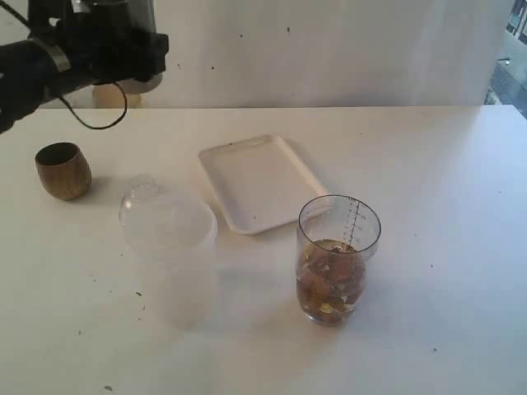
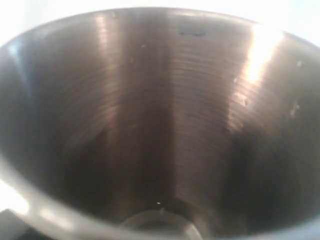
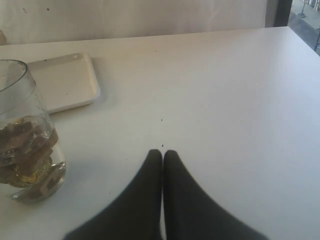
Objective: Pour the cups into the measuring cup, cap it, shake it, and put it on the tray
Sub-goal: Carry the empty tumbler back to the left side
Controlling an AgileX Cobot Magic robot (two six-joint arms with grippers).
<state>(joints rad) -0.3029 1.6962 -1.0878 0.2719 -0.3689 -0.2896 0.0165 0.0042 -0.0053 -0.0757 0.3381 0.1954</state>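
The steel tumbler (image 2: pixel 165 110) fills the left wrist view; its shiny inside looks empty. My left gripper (image 1: pixel 115 45) is shut on it, high at the back left of the table, and its fingers are hidden in the wrist view. The brown wooden cup (image 1: pixel 62 170) stands upright on the left. The clear measuring cup (image 1: pixel 338 259) (image 3: pixel 25 135) stands in front, uncapped, with brown pieces in its lower half. Behind it lies the white tray (image 1: pixel 259 183) (image 3: pixel 65 82), with nothing on it. My right gripper (image 3: pixel 163 152) is shut and holds nothing, well above the bare table beside the measuring cup.
A frosted translucent container (image 1: pixel 173 255) with a clear domed piece (image 1: pixel 138 194) against its back stands between the wooden cup and the measuring cup. A tan object (image 1: pixel 111 96) sits at the table's back edge under the left arm. A white wall closes the far side.
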